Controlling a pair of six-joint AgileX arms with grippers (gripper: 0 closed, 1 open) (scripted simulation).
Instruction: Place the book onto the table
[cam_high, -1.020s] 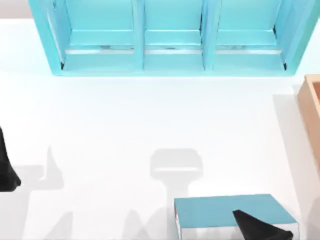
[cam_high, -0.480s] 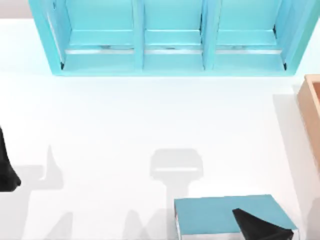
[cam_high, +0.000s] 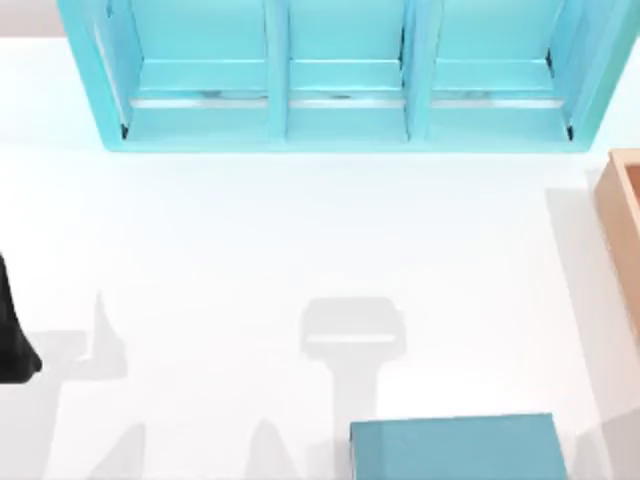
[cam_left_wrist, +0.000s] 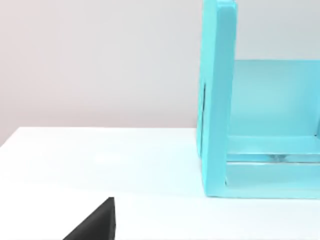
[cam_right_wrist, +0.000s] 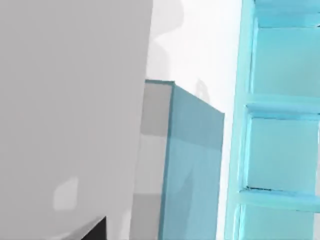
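The teal-blue book (cam_high: 455, 448) lies flat on the white table (cam_high: 250, 260) at the near edge, right of centre, cut off by the top view's bottom border. In the right wrist view the book (cam_right_wrist: 192, 165) shows its cover and a pale page edge, with a dark corner of my right gripper (cam_right_wrist: 92, 234) beside it and apart from it. My left gripper (cam_high: 12, 345) is parked at the table's far left edge, and a black tip of it (cam_left_wrist: 97, 225) shows in the left wrist view.
A cyan three-compartment shelf (cam_high: 340, 75) stands along the back of the table, also seen as the shelf (cam_left_wrist: 220, 100) in the left wrist view. A tan wooden box (cam_high: 625, 220) sits at the right edge. Arm shadows fall on the table's middle.
My right gripper, which was over the book's near right corner, has left the top view. The book now looks smaller and nearer the bottom edge. The left arm has not moved.
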